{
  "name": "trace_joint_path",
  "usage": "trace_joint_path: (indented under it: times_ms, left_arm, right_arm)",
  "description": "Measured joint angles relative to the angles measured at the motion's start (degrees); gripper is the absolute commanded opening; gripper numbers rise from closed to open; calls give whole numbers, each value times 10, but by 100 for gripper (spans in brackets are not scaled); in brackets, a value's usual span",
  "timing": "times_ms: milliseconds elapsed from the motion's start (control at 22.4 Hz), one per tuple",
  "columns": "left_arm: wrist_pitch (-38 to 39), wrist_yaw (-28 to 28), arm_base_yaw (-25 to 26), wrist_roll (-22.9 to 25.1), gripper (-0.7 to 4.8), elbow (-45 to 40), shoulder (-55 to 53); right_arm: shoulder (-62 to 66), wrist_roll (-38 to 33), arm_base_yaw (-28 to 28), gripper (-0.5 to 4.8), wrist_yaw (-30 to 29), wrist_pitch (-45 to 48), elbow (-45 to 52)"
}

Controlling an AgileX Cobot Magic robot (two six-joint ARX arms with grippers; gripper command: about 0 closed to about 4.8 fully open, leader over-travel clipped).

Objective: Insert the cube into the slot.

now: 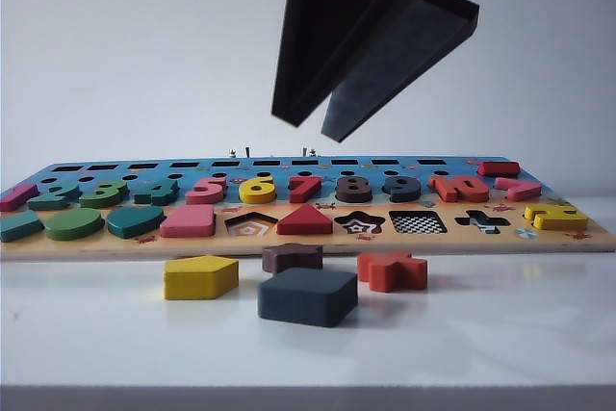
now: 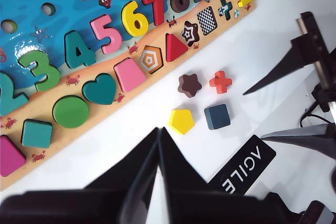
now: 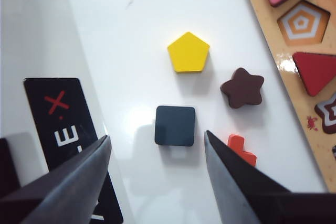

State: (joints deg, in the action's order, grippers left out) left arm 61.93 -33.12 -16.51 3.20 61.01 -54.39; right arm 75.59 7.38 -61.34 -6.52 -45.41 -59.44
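On board (image 1: 308,243), slot (image 1: 418,222) empty, cube (image 1: 307,296) outside

Cube (image 3: 175,125): bare bench (image 3: 136,35) on the side away from the board; star (image 3: 242,87), cross (image 3: 242,149), pentagon (image 3: 188,52) near. Right gripper (image 3: 157,153) overhead, jaws wide. Slot (image 1: 418,222): unobstructed. Left gripper (image 2: 158,136): well clear.

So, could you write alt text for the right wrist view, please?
The right gripper is open above a white table, its fingers either side of a dark blue square block. Around it lie a yellow pentagon, brown star and orange cross.
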Motion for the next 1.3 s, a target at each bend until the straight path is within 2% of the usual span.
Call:
trace_joint_path:
  times_ms: [268,1297]
  left_arm:
    - [0,0,0,0,17,0,0]
    - [0,0,0,0,17,0,0]
  right_arm:
    - [27,-31,-2,325,6,20,4]
    - [103,-24,-9,323,8,41,11]
